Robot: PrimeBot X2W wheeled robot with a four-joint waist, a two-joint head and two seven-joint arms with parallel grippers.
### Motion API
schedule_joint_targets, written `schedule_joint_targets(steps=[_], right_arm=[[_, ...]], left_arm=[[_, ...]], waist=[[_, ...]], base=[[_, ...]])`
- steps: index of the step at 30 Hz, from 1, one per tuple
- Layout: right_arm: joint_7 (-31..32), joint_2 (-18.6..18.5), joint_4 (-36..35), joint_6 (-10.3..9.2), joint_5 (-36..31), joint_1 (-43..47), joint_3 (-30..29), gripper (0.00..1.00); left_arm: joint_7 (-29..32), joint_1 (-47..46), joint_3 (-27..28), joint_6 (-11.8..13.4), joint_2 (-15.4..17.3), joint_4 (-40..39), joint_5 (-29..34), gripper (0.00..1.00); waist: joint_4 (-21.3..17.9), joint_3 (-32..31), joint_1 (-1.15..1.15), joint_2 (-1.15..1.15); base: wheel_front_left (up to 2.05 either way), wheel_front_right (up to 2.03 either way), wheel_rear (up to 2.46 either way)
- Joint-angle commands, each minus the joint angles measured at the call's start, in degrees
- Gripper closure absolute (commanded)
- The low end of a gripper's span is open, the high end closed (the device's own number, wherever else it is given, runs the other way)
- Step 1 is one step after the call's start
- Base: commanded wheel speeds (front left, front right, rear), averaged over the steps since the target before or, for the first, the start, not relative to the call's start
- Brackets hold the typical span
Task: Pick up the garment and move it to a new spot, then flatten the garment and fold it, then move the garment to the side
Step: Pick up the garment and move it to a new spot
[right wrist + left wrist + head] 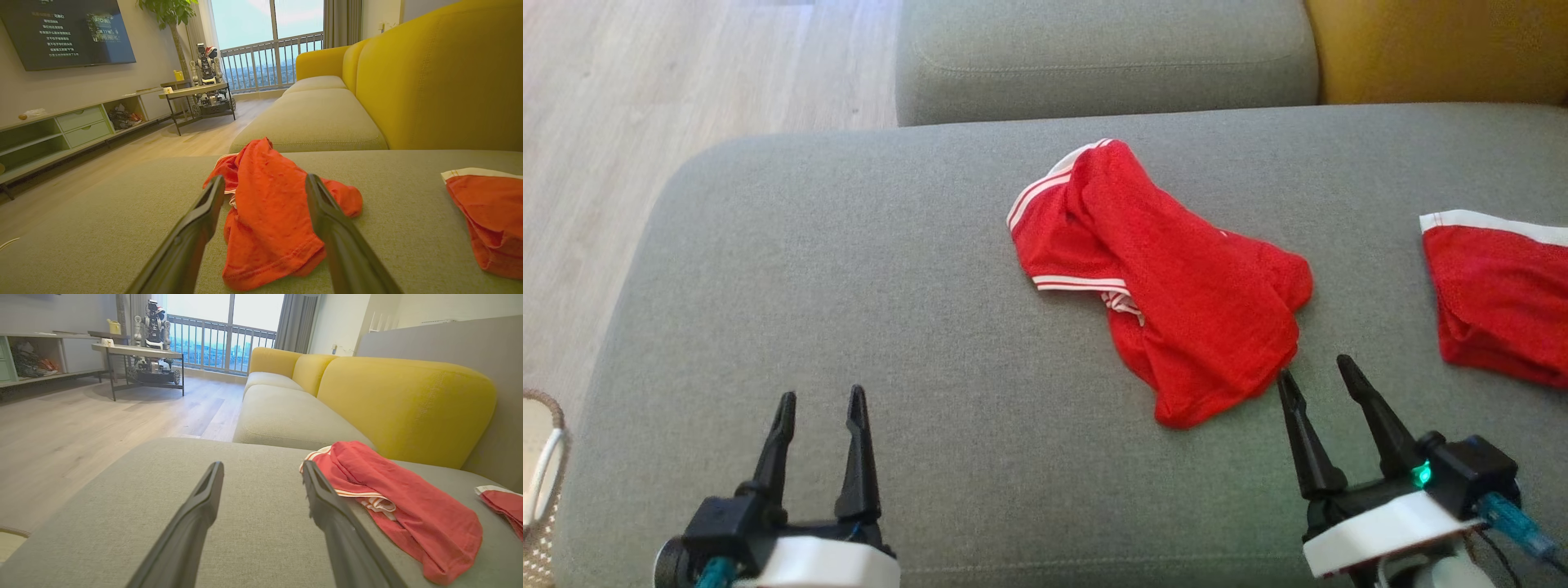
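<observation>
Red mesh garment (1168,278) lies crumpled at the middle of the grey cushion (849,269), probably light and limp. Left gripper (821,394) and right gripper (1313,367) stand wide open, empty; the hem toward the cushion's front looks graspable.

The right gripper (264,179) holds its 2 fingers (192,232) spread wide and empty, pointing at the crumpled red garment (269,228) on the grey cushion (122,228), with another red piece (490,220) well right of the garment, a yellow backrest (441,73) behind it and a table (196,92) far behind-left.
</observation>
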Motion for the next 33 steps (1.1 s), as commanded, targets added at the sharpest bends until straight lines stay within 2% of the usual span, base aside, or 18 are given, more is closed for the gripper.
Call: schedule_joint_targets(steps=[1, 11, 33], right_arm=[[-0.37, -0.19, -1.72, -0.02, 0.39, -0.8, 1.12, 0.0], [-0.37, -0.19, -1.69, -0.02, 0.91, -0.48, 0.96, 0.0], [-0.37, -0.19, -1.39, -0.02, 1.33, -0.61, 1.09, 0.0]], left_arm=[[-0.3, -1.44, 2.0, 0.33, -0.36, -2.31, 0.74, 0.0], [-0.3, -0.66, 2.32, 1.39, -0.23, -2.01, 8.66, 0.0], [-0.3, -0.42, 2.89, 1.54, -0.3, 0.59, 10.36, 0.0]], waist=[[-0.06, -0.12, 0.01, 0.0], [-0.01, -0.8, 0.01, 0.0], [0.22, -1.01, 0.01, 0.0]], base=[[0.0, 0.0, 0.0], [0.0, 0.0, 0.0], [0.0, 0.0, 0.0]])
